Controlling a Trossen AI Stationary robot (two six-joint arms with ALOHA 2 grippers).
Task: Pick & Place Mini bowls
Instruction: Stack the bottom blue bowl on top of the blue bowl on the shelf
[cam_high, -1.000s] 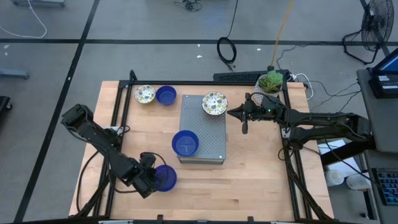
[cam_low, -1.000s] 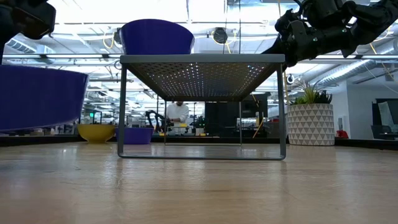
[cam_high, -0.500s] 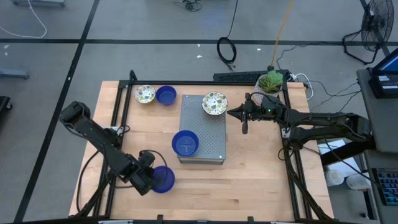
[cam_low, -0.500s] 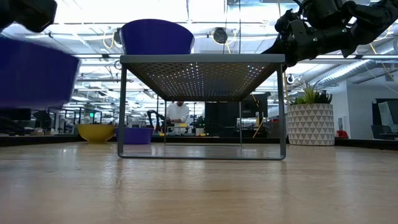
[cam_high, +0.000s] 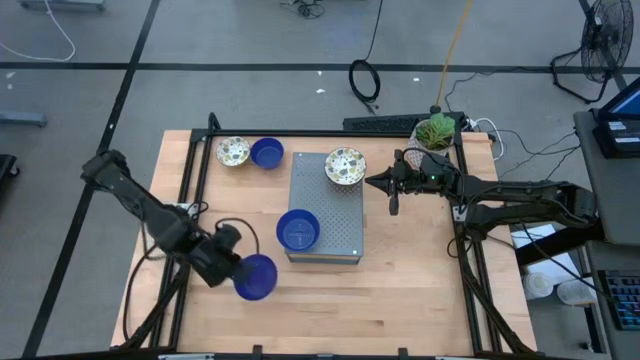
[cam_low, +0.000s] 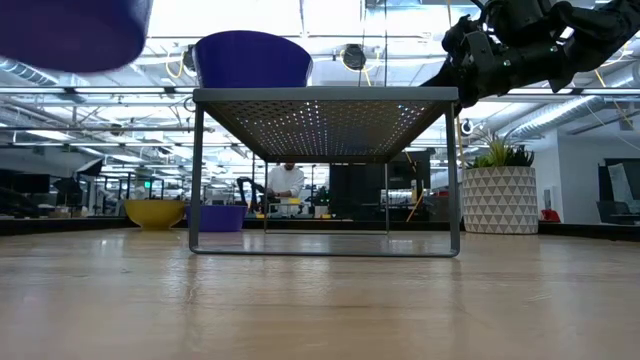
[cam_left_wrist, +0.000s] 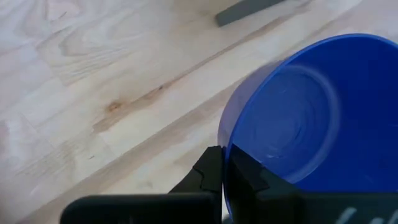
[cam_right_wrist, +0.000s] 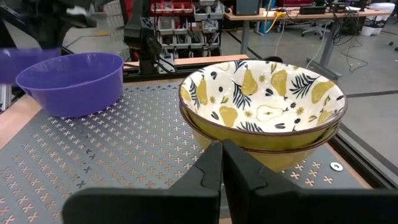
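A: Which step is it now?

B: Carrying, I judge. The left gripper (cam_high: 232, 270) is closed on the rim of a blue bowl (cam_high: 256, 277) — lifted off the table (cam_high: 400, 290), near-left of the grey rack (cam_high: 340, 215).

A: And next?

B: Probably bring it over the rack and set it into the other blue bowl (cam_high: 297, 229). The right gripper (cam_high: 375, 182) waits closed — just right of the patterned bowls (cam_high: 345, 166).

The perforated shelf (cam_high: 325, 220) is grey metal. On it stands a plain blue bowl (cam_high: 297, 229) and two nested cream bowls (cam_right_wrist: 261, 102) with yellow pears and dark leaves inside. Beside the shelf, on the light wood table (cam_high: 400, 290), are one more patterned cream bowl (cam_high: 233, 152) and a blue bowl (cam_high: 267, 153). The held bowl (cam_left_wrist: 311, 118) is glossy blue. Both arms are black.
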